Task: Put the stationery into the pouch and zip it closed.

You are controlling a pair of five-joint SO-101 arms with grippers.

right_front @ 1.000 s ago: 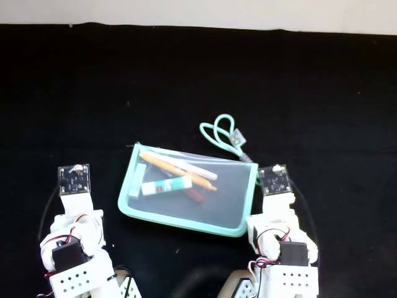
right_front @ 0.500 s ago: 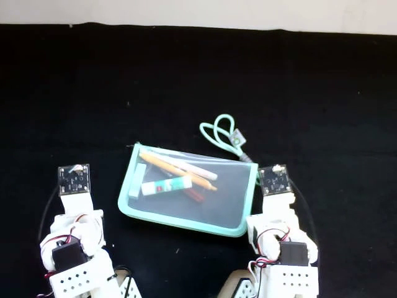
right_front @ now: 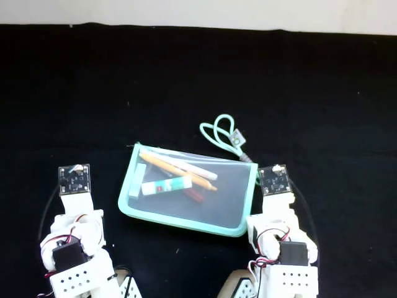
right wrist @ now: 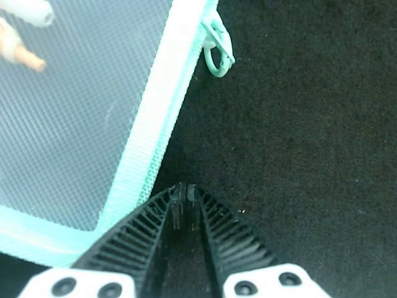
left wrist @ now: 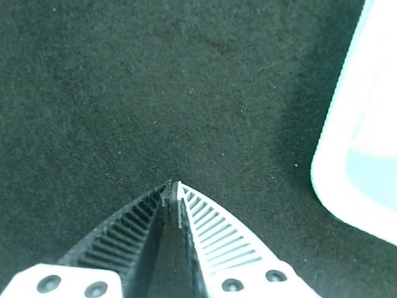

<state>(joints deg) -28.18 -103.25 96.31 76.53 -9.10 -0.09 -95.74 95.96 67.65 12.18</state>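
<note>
A clear mesh pouch [right_front: 189, 191] with a mint-green border lies flat in the middle of the black table. Inside it I see an orange pen [right_front: 177, 169], a white pen [right_front: 198, 170], a white glue stick [right_front: 166, 185], a small mint eraser [right_front: 138, 180] and a red item [right_front: 193, 195]. Its mint cord [right_front: 220, 135] loops out at the far right corner. My left gripper [left wrist: 171, 188] is shut over bare cloth, left of the pouch edge [left wrist: 360, 143]. My right gripper [right wrist: 183, 191] is shut beside the pouch's right border [right wrist: 158, 139], near a mint ring [right wrist: 217, 46].
The left arm [right_front: 74, 230] and the right arm [right_front: 279, 230] stand folded at the near edge, either side of the pouch. A pale wall strip [right_front: 198, 12] runs along the far edge of the black cloth [right_front: 93, 93].
</note>
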